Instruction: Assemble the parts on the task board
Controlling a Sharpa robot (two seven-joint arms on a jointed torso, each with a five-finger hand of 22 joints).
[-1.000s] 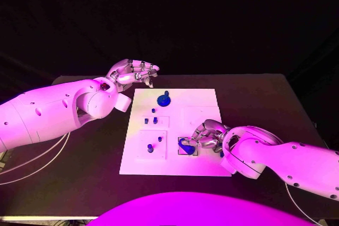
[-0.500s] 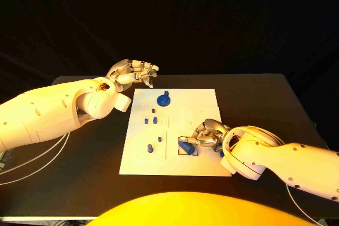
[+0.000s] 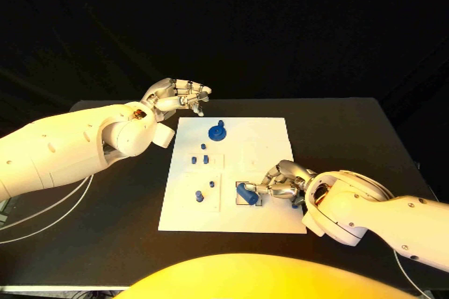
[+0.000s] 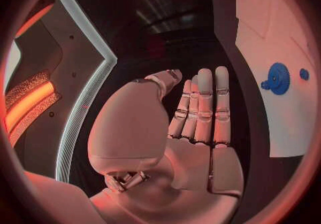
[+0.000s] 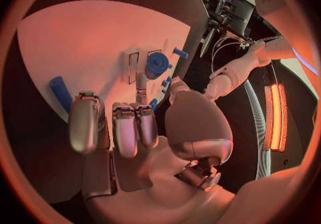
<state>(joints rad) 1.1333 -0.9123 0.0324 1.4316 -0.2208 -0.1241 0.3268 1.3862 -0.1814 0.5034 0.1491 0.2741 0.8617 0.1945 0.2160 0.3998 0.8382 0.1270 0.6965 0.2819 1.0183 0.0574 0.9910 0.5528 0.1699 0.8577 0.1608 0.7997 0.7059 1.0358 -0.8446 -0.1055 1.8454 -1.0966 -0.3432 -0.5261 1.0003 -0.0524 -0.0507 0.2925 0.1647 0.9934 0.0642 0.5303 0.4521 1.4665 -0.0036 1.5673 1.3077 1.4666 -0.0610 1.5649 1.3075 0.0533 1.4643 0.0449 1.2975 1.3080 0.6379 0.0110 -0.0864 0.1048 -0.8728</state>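
Board (image 3: 252,140) sits mid-table (image 3: 346,127), long side running away from robot. Big blue piece (image 3: 246,194) lies at its near right part, by a square recess; right hand (image 3: 283,181) is over it, fingers curled tog. next to it – can't tell if they grip. Gear (image 3: 218,131) stands near far edge; small pegs (image 3: 199,160) are scattered down left half. Looks partly done, several bits prob. still to seat. Left hand (image 3: 178,95) hangs off far left corner, fingers straight, side by side, holding nothing. Blue cylinder (image 5: 60,92) lies on board by right hand.
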